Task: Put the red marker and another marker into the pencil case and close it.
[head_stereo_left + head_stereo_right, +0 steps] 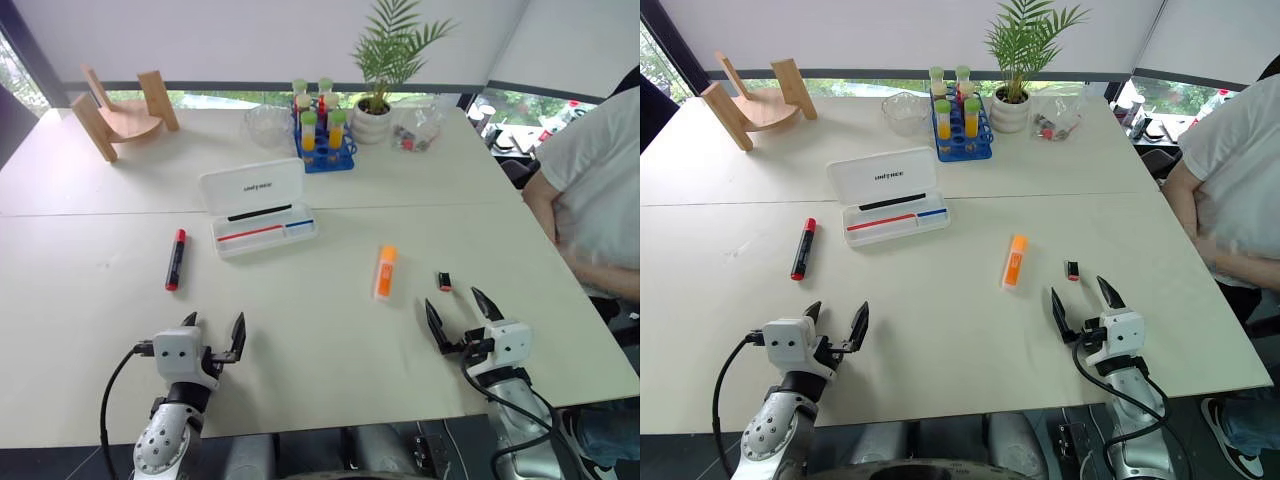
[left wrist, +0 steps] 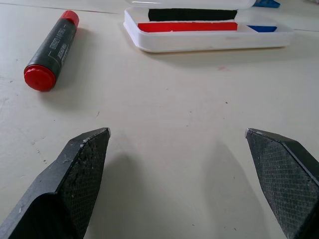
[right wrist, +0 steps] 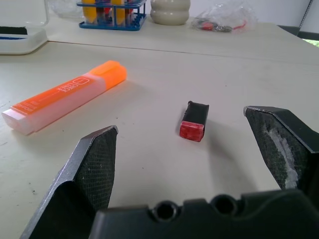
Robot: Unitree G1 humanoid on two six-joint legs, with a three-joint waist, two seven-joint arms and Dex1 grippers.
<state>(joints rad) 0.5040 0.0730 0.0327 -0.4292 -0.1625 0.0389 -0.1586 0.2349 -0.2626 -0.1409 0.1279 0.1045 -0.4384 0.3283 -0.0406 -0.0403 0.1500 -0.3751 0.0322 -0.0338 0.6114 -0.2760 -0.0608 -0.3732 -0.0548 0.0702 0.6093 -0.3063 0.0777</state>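
Person (image 1: 600, 190) at right cut off by frame edge, only torso and arm visible. Pencil case (image 2: 209, 37) lid cropped in left wrist view. Lid lettering (image 1: 258, 186) too small to read. Plastic bag (image 1: 420, 128) contents unclear.

White-housed end effector (image 1: 461, 319) with textured black fingers (image 3: 94, 164).

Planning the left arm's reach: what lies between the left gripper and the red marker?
Bare tabletop between left gripper and red marker, seen in left eye view.
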